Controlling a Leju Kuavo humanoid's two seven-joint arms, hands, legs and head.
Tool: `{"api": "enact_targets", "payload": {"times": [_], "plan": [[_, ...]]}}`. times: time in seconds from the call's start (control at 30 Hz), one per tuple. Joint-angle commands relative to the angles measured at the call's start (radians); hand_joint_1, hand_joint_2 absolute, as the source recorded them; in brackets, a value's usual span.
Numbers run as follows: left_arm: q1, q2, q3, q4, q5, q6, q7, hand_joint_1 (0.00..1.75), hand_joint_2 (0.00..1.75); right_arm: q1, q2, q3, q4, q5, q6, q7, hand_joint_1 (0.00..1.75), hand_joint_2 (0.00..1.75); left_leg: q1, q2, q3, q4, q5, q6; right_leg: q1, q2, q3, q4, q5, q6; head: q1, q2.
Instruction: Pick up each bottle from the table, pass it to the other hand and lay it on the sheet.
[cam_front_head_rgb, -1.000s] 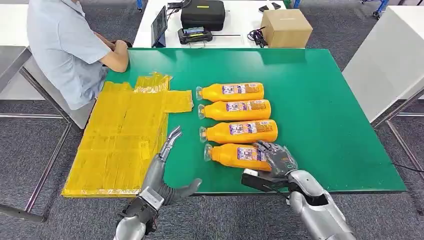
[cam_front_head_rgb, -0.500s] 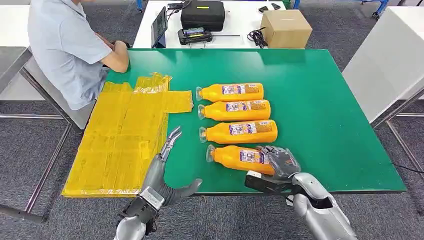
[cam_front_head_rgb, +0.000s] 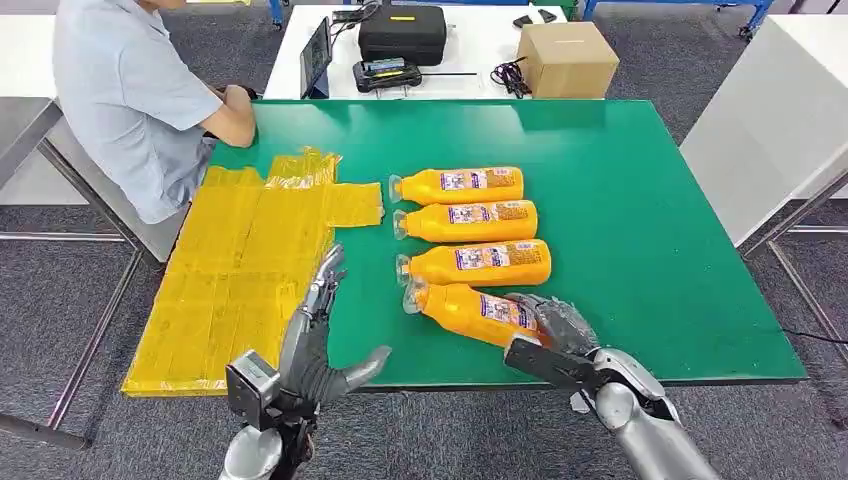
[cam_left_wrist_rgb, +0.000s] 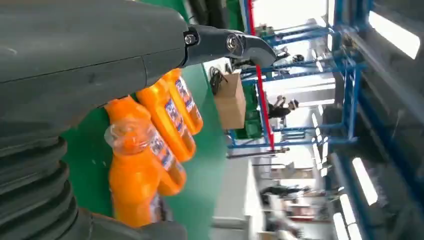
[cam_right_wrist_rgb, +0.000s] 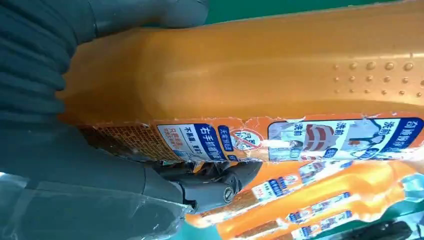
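Grasping the nearest bottle (cam_front_head_rgb: 470, 313), right hand (cam_front_head_rgb: 556, 326) fingers (cam_right_wrist_rgb: 215, 187) wrap its label; left hand (cam_front_head_rgb: 310, 335) released.

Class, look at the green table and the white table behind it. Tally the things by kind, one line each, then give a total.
Orange bottles: 4
Yellow sheet: 1
Cardboard box: 1
Black case: 1
Tablet: 1
Handheld device: 1
Black cable: 1
Total: at least 10

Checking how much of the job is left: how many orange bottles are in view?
4 orange plastic bottles on the green table: far one, second, third, and the nearest, tilted, gripped by the right hand. None on the yellow sheet.
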Motion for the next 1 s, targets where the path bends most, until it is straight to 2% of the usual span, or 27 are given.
{"api": "enact_targets", "payload": {"times": [0.03,0.17,0.33,0.53,0.6,0.87,1.0], "plan": [[-0.047,-0.015,0.042,0.094,0.031,-0.011,0.012,0.0,1.75,0.019,0.031,0.009,0.021,-0.015,0.025,0.003,1.75,1.75,0.001,-0.001,0.001,-0.001,0.0,-0.001,0.001,-0.001,0.001,-0.001,0.0,-0.002,0.0,0.0],[-0.054,-0.015,0.061,0.147,0.213,-0.069,0.066,0.0,1.75,-0.02,0.055,0.025,0.006,-0.061,0.034,-0.026,1.75,1.75,0.001,0.0,0.001,-0.001,0.0,-0.002,0.001,-0.001,0.002,-0.001,0.0,-0.002,0.0,0.0],[-0.067,-0.014,0.066,0.323,0.342,-0.147,0.112,0.0,1.75,-0.055,0.095,0.028,-0.008,-0.115,0.037,-0.063,1.75,1.75,0.0,0.001,0.0,-0.001,0.0,-0.001,0.0,0.001,0.001,-0.001,0.0,-0.002,0.0,0.0],[-0.106,-0.015,0.077,0.411,0.366,-0.147,0.116,0.0,1.75,-0.081,0.199,0.047,-0.04,-0.14,0.031,-0.072,1.75,1.75,0.001,0.004,-0.003,0.0,-0.001,-0.002,0.001,0.004,-0.002,0.001,0.0,-0.003,0.0,0.0],[-0.118,-0.014,0.07,0.441,0.361,-0.144,0.132,0.0,1.75,-0.083,0.217,0.062,-0.042,-0.141,0.029,-0.071,1.75,1.75,0.0,0.001,-0.006,0.0,0.001,-0.001,0.0,0.001,-0.004,0.001,0.0,-0.001,0.0,0.0],[-0.129,-0.015,0.062,0.465,0.352,-0.136,0.14,0.0,1.75,-0.085,0.227,0.071,-0.04,-0.143,0.029,-0.07,1.75,1.75,0.0,-0.001,-0.009,0.0,0.001,0.0,0.0,0.0,-0.006,0.001,-0.001,-0.001,0.0,0.0],[-0.15,-0.015,0.047,0.485,0.383,-0.161,0.129,0.0,1.75,-0.115,0.263,0.093,-0.018,-0.143,0.029,-0.077,1.75,1.75,0.0,0.0,-0.009,0.0,0.0,-0.001,0.0,0.001,-0.007,0.002,-0.001,-0.002,0.0,0.0]]}}
